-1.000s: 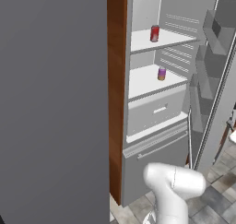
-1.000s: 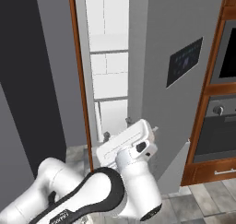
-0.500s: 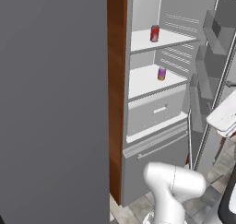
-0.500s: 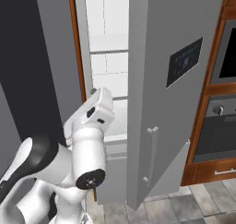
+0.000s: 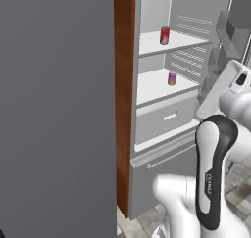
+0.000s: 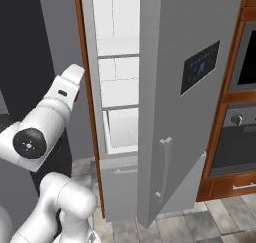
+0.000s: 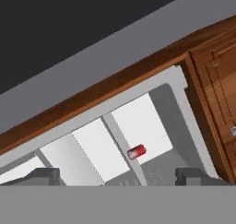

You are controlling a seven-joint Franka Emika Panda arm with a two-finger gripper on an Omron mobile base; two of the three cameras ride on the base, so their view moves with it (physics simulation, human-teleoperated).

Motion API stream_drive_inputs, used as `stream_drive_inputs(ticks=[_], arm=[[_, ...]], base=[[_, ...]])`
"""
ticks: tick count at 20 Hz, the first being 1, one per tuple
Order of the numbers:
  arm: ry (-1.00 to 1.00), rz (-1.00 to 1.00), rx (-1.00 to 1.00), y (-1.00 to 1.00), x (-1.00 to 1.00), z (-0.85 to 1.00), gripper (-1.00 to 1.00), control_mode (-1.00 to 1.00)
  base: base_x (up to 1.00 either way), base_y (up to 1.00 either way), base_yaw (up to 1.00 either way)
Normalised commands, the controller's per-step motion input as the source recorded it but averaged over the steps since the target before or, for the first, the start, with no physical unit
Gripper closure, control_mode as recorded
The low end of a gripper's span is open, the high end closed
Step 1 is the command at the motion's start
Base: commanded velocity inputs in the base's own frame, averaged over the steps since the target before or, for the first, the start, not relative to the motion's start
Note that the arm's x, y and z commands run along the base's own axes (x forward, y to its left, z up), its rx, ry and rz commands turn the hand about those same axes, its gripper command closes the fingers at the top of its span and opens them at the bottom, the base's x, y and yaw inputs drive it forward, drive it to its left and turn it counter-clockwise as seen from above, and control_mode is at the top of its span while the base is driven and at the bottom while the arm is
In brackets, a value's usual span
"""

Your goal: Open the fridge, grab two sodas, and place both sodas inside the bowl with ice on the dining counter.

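Observation:
The fridge (image 5: 162, 114) stands open, its grey door (image 6: 175, 127) swung out to the right with the black dispenser panel (image 6: 201, 67) on it. One of the sodas, a red can (image 5: 164, 35), stands on the upper white shelf. The other, a purple-pink can (image 5: 172, 78), stands on the shelf below. In the hand view the red can (image 7: 136, 151) appears small and far off inside the fridge. My gripper (image 7: 119, 178) is open wide, nothing between its fingertips (image 7: 44, 176), and is well short of the shelves. The bowl and the dining counter are out of view.
The fridge's bottom drawer with a bar handle (image 5: 164, 156) sits below the shelves. A brown wood panel (image 5: 123, 100) and a grey wall (image 5: 54, 109) flank the fridge on the left. A built-in oven (image 6: 242, 132) and wood cabinets (image 6: 227, 189) stand right of the door.
The arm has swung up and away from the lower part of the fridge, and the hand now sits higher, level with the shelves. The jaws stayed open.

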Motion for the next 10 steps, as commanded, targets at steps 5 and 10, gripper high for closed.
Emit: stream_drive_inputs(ticks=[5,10], arm=[[0.15,-0.29,-0.23,0.22,0.58,0.00,-1.00,-1.00],[0.13,-0.22,-0.14,-0.08,0.65,0.00,-1.00,-1.00]], base=[[0.00,0.00,0.00],[0.00,0.00,0.00]])
